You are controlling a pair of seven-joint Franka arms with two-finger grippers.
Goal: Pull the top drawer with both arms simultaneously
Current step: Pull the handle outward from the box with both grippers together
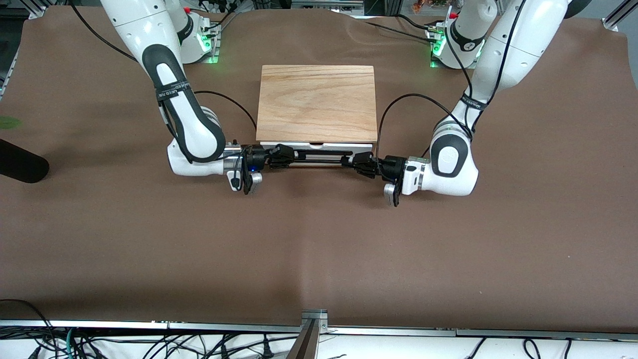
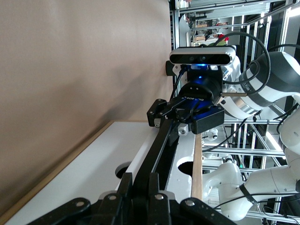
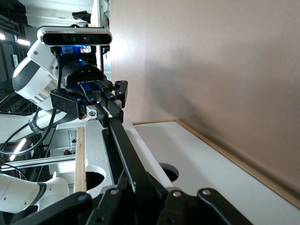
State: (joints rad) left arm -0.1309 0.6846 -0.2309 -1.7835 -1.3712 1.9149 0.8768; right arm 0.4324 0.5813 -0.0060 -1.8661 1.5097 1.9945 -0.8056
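The top drawer's white front panel (image 1: 319,145) shows just under the front edge of the oak-topped cabinet (image 1: 317,102); its oak floor is hidden. The thin black bar handle (image 1: 319,159) runs in front of the panel. My right gripper (image 1: 285,154) is shut on the handle's end toward the right arm. My left gripper (image 1: 357,162) is shut on the other end. In the left wrist view my left gripper (image 2: 140,187) clamps the handle (image 2: 159,145) over the white panel (image 2: 89,164). In the right wrist view my right gripper (image 3: 140,187) clamps the handle (image 3: 123,143).
The brown table cover (image 1: 319,249) spreads wide in front of the drawer. A black rounded object (image 1: 20,167) lies at the right arm's end of the table. A metal post (image 1: 311,329) stands at the table's near edge.
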